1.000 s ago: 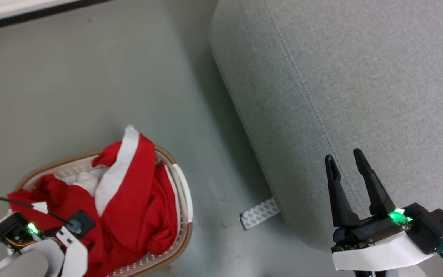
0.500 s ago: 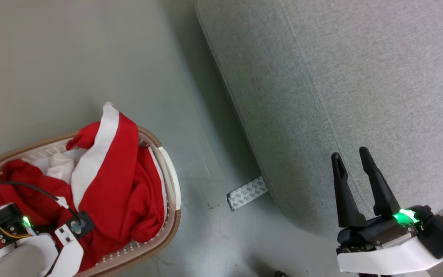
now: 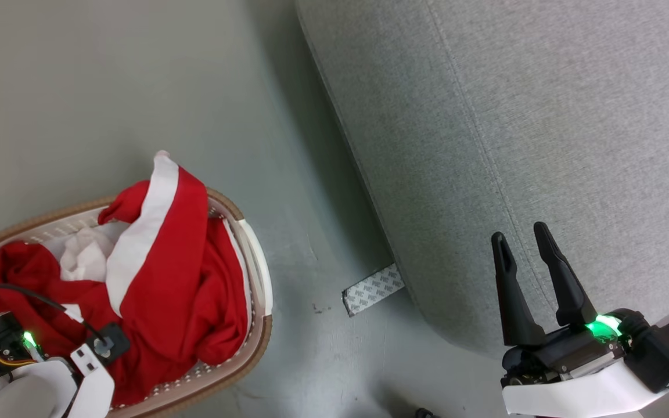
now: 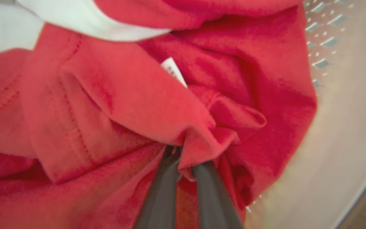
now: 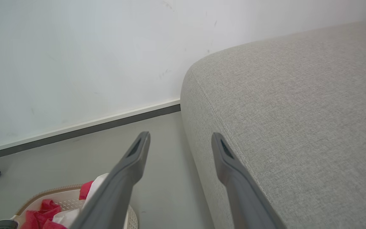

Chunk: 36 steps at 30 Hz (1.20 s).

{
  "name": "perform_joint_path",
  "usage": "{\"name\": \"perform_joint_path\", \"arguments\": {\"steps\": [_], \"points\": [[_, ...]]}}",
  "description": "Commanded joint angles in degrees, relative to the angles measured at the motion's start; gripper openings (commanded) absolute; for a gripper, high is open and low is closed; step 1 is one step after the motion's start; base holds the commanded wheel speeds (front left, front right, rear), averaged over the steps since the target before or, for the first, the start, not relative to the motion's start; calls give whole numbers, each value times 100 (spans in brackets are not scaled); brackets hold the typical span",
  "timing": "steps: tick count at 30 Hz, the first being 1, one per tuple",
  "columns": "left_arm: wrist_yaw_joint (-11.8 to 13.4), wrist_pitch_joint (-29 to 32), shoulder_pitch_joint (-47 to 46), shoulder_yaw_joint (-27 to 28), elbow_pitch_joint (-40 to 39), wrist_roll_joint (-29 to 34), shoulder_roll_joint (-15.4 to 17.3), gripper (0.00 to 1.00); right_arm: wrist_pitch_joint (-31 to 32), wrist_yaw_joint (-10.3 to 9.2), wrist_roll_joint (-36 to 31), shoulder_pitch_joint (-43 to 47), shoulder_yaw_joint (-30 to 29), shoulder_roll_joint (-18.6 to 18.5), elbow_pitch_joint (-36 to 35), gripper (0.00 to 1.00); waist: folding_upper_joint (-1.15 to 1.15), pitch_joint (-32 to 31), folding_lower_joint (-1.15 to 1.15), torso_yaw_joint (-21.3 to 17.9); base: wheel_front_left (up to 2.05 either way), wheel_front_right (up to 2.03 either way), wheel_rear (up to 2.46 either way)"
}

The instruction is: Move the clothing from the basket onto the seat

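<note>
One change: left hand (image 4: 184,159), open a second ago, now pinches a fold of red clothing (image 3: 183,278) in the basket (image 3: 266,334) at 8 o'clock. Right hand (image 3: 521,241) stays wide, empty. Lift toward seat (image 3: 543,145) likely next.

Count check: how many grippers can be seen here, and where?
2. The left gripper is down in the basket, shut on the red clothing; the right gripper is open by the edge of the seat, holding nothing.

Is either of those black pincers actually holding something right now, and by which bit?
The left pincer is shut on a bunched fold of the bright red soft fabric clothing. The right pincer is open, holding nothing.
</note>
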Motion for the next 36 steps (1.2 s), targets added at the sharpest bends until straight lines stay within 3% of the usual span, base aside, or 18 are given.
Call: {"name": "perform_joint_path", "arguments": {"steps": [1,8,17,24,31,36], "points": [[10,-44,46,-3,47,-36,-29,0,2,-12,-5,-52,12,-13,30,100,0,-61,0,-15,0,0,0],[10,-395,117,-2,348,-389,-318,0,2,-12,-124,-215,73,-16,253,100,0,-562,0,9,0,0,0],[10,-1055,223,-5,504,-897,-1315,0,2,-12,-529,-422,-171,-18,842,100,0,-1814,0,902,0,0,0],[10,-1404,305,91,414,-1530,-1863,0,2,-12,-779,-440,-326,-19,1307,100,0,-2643,0,1625,0,0,0],[10,-1503,355,580,-110,-2106,-2031,0,2,-12,-840,-291,-457,-21,1573,100,0,-3130,0,2203,0,0,0],[43,-1501,530,1222,-975,-2084,-1877,0,2,-12,-857,-167,-481,-18,1713,100,0,-3463,0,2459,0,0,0]]}}
